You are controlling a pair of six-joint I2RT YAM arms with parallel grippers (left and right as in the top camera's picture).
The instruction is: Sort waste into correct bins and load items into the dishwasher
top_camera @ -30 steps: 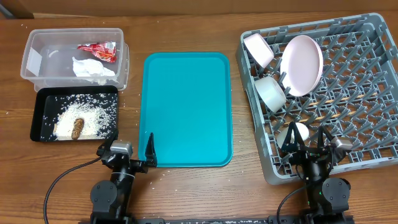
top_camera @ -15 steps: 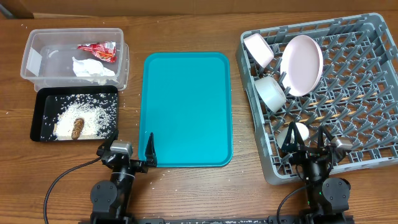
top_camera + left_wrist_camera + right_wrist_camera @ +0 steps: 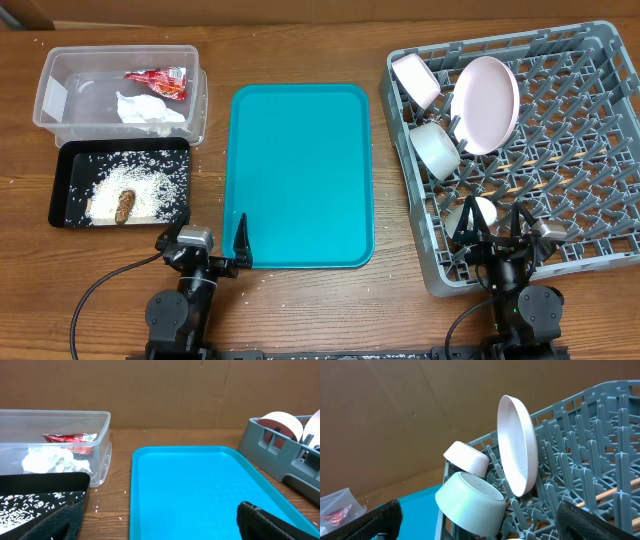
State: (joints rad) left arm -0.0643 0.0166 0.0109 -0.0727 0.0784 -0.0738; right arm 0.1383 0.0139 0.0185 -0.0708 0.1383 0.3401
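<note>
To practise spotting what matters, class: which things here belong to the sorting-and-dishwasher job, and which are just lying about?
Job: red wrapper, napkin, rice crumbs, clear tub, black tray, plate, upper bowl, lower bowl, cup, dish rack.
Lying about: teal tray.

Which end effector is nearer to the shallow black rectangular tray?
Left. The left end effector is beside the black tray, at its near right corner; the right end effector is far across, at the grey plastic dish rack.

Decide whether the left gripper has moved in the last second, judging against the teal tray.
No. The left gripper stays at the teal tray's near left corner, one finger over its edge.
</note>
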